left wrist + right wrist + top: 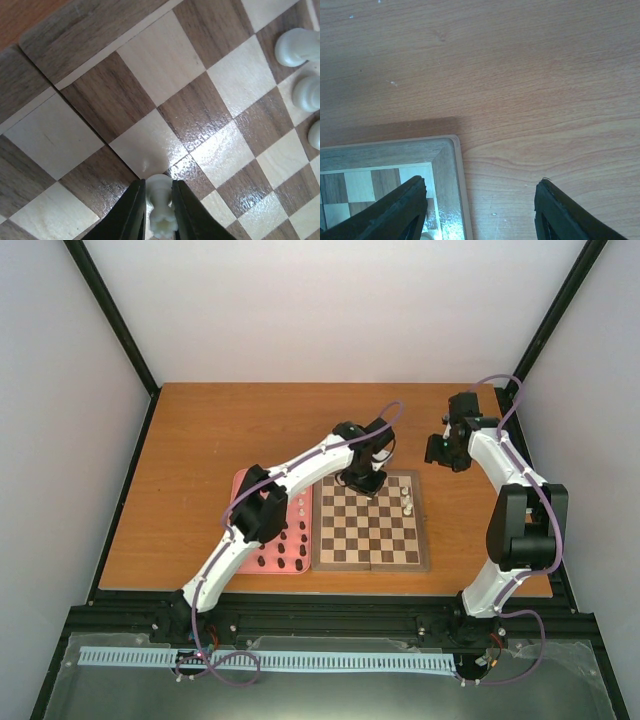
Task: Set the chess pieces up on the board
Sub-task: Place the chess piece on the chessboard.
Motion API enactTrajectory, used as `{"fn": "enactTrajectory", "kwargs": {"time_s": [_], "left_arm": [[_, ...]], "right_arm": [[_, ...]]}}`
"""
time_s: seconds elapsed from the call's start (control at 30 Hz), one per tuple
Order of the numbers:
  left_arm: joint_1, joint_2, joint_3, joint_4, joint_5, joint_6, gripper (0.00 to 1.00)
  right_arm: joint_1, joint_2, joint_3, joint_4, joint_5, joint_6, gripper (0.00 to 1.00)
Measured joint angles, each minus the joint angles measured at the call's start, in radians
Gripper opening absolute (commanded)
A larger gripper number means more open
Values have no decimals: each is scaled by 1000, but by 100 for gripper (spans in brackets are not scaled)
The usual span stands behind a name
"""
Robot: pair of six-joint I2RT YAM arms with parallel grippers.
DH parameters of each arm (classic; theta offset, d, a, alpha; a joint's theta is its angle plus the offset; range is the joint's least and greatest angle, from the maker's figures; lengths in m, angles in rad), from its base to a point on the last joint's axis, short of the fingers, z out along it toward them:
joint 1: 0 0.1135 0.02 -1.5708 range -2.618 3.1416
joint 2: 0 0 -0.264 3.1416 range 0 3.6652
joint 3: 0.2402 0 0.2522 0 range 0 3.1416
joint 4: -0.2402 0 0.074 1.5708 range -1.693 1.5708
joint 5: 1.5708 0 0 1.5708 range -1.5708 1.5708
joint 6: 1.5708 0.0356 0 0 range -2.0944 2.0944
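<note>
The checkered wooden board [370, 562] lies in the middle of the table. My left gripper [362, 480] is over its far middle squares, shut on a white chess piece [161, 205] held just above the board [150, 60]. Three white pieces [407, 502] stand near the board's far right; they also show in the left wrist view [295, 47]. Dark brown pieces [290, 550] and a few white ones stand on the pink tray [245, 480]. My right gripper [443, 452] is open and empty, above the table beyond the board's far right corner [445, 150].
The pink tray sits right against the board's left side. Bare wooden table [520, 75] lies behind and to the right of the board. The left arm [290, 475] stretches over the tray.
</note>
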Motion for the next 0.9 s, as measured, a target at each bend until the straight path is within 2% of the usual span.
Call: {"fn": "enactTrajectory", "kwargs": {"time_s": [0.1, 0.3, 0.5, 0.7, 0.9], "left_arm": [[0, 8, 0, -1, 0, 8, 32], [0, 10, 0, 2, 3, 15, 56], [0, 2, 0, -1, -18, 25, 89], [23, -56, -23, -13, -60, 30, 93], [126, -227, -70, -15, -96, 35, 92]], "right_arm": [[0, 0, -6, 0, 0, 0, 58], [0, -1, -12, 3, -4, 0, 58], [0, -2, -11, 11, -11, -1, 58], [8, -2, 13, 13, -28, -7, 57], [97, -1, 110, -13, -28, -20, 57]]}}
